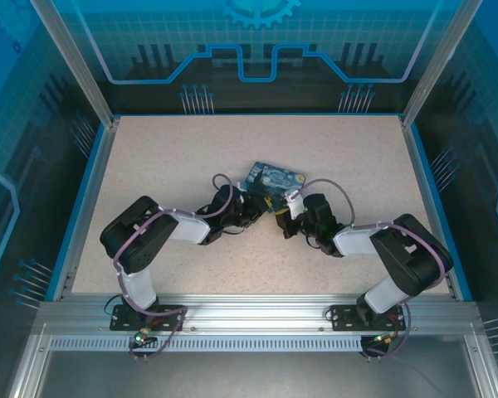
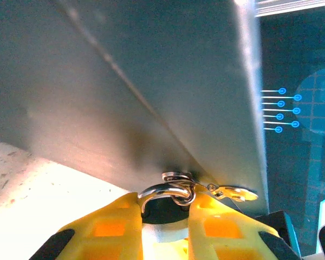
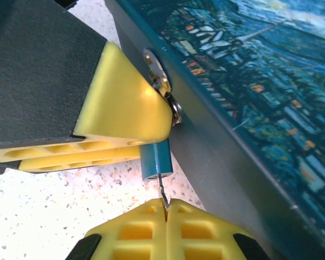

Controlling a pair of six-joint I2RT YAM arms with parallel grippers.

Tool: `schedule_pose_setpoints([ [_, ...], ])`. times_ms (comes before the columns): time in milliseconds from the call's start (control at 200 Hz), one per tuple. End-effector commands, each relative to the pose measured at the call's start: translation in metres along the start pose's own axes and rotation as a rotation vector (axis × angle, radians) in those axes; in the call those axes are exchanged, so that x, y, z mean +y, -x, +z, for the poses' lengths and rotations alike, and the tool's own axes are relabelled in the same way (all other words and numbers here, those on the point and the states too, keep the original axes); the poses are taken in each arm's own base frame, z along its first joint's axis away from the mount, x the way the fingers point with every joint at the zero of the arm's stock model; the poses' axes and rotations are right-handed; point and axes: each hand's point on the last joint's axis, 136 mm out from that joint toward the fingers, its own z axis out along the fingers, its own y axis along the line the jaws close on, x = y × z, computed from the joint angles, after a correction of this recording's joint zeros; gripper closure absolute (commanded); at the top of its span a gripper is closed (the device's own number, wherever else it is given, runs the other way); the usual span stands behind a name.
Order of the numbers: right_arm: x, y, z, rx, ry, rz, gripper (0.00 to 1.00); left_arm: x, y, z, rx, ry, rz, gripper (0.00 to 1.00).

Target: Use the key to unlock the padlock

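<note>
Pinching the key (image 3: 162, 190), the right end effector (image 3: 166, 208) is touching it to the padlock (image 3: 156, 162) clamped in the left end effector (image 2: 162, 208).

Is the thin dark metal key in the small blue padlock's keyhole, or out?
In, it seems: the key, pinched by the right gripper, runs into the padlock base.

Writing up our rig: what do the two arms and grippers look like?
The left arm and right arm have black joints, white links and looping purple-grey cables. The left gripper and right gripper have yellow latticed fingers on black mounts.
</note>
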Motion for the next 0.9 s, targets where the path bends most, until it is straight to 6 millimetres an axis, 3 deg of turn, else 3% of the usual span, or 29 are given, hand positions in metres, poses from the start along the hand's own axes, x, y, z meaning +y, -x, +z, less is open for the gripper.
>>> schedule_pose_setpoints([
  [0, 0.005, 0.041, 0.001, -0.157, 0.004, -0.030, 1.00, 0.009, -0.030, 0.005, 0.104, 0.011, -0.012, 0.90],
  [170, 0.002, 0.036, 0.004, -0.136, -0.004, -0.011, 1.00, 0.016, -0.028, 0.005, 0.086, 0.027, -0.007, 0.80],
  [445, 0.002, 0.025, 0.008, -0.102, 0.001, 0.020, 1.00, 0.020, -0.024, -0.003, 0.049, 0.039, -0.007, 0.53],
  [730, 0.005, 0.018, 0.008, -0.062, 0.004, 0.028, 1.00, 0.016, -0.011, -0.026, -0.040, 0.020, 0.006, 0.39],
  [895, 0.014, 0.015, 0.008, -0.043, 0.018, 0.043, 1.00, 0.014, 0.001, -0.041, -0.108, -0.026, -0.013, 0.40],
])
